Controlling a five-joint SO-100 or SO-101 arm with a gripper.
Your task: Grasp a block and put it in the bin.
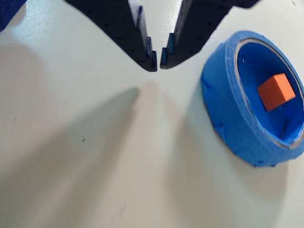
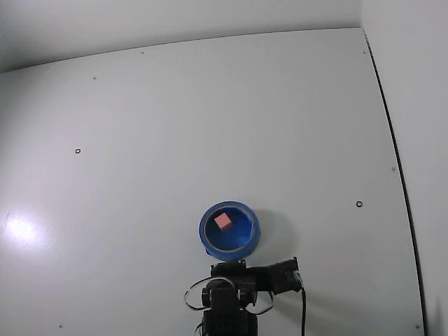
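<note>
table: white, matte, flat surface point(image 2: 210, 119); fills almost the whole fixed view, also the background of the wrist view point(image 1: 95, 180)
marks: a few small dark dots and tiny rings scattered on the top, e.g. one ring at left point(image 2: 77, 150), one at right point(image 2: 359, 204)
glare: bright light spot near the left edge in the fixed view
right edge: thin dark seam line runs down the right side
bin: round blue bowl point(image 2: 229, 230) sits directly on the table, near the bottom centre in the fixed view; at right in the wrist view point(image 1: 223, 109)
arm base: dark, stands at the bottom edge point(image 2: 231, 308), just below the bin
shadows: soft grey streaks on the table in the wrist view
</note>
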